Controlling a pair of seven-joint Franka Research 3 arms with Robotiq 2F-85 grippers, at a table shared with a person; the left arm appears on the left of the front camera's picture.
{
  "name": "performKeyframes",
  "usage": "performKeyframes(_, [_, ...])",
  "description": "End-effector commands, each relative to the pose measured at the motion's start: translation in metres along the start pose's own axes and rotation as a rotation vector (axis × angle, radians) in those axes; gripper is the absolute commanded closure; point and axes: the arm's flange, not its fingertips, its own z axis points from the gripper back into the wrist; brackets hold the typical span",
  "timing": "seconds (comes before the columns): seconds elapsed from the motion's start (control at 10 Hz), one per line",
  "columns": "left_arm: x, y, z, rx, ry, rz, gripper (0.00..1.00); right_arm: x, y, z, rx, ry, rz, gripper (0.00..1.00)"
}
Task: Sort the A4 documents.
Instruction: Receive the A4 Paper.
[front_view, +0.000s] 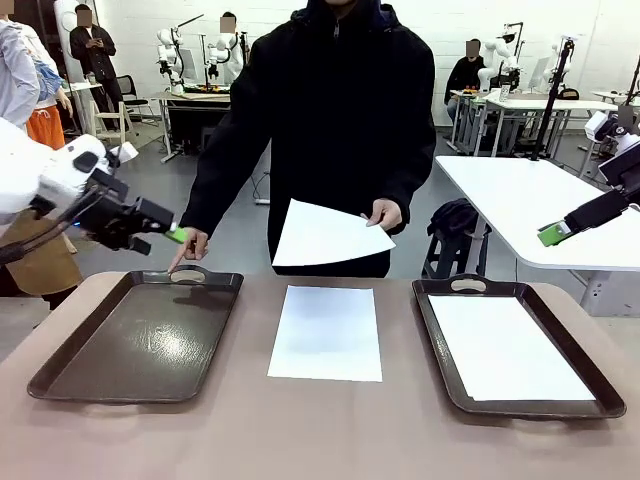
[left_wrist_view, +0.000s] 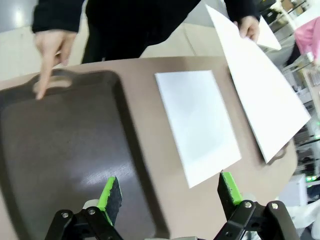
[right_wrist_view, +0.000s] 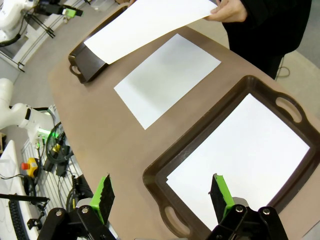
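One sheet (front_view: 325, 332) lies at the table's (front_view: 320, 435) middle, a second sheet (front_view: 508, 347) in the right tray (front_view: 432, 340), and a third sheet (front_view: 325, 235) in the person's hand (front_view: 385, 213). The left gripper (left_wrist_view: 168, 180) and right gripper (right_wrist_view: 161, 182) hover with fingers spread, empty.

left arm (front_view: 25, 165): white | left claw (left_wrist_view: 168, 186), right claw (right_wrist_view: 162, 187): black, green pads (left_wrist_view: 107, 194), silver screws (left_wrist_view: 244, 204)

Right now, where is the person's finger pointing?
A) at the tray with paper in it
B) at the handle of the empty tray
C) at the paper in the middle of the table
B: the pointing hand aims one finger down at the handle end of the empty tray, while the other hand holds a sheet up off the table.
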Motion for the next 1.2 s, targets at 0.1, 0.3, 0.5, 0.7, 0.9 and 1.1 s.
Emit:
performKeyframes(0.1, [0.047,0.0,-0.047,-0.173,0.031,0.044,0.0,0.0,0.0,-0.001,0.006,0.0,0.005,0.0])
performKeyframes(0.3, [0.069,-0.006,-0.072,-0.279,0.016,0.075,0.0,0.0,0.0,-0.001,0.006,0.0,0.005,0.0])
performKeyframes(0.5, [0.081,-0.017,-0.098,-0.399,0.044,0.088,0.0,0.0,0.0,-0.001,0.006,0.0,0.005,0.0])
performKeyframes(0.7, [0.084,-0.027,-0.118,-0.467,0.047,0.087,0.0,0.0,0.0,-0.001,0.006,0.0,0.005,0.0])
performKeyframes(0.9, [0.085,-0.037,-0.139,-0.516,0.073,0.094,0.0,0.0,0.0,-0.001,0.006,0.0,0.005,0.0])
performKeyframes(1.1, [0.087,-0.044,-0.157,-0.529,0.085,0.091,0.0,0.0,0.0,-0.001,0.006,0.0,0.005,0.0])
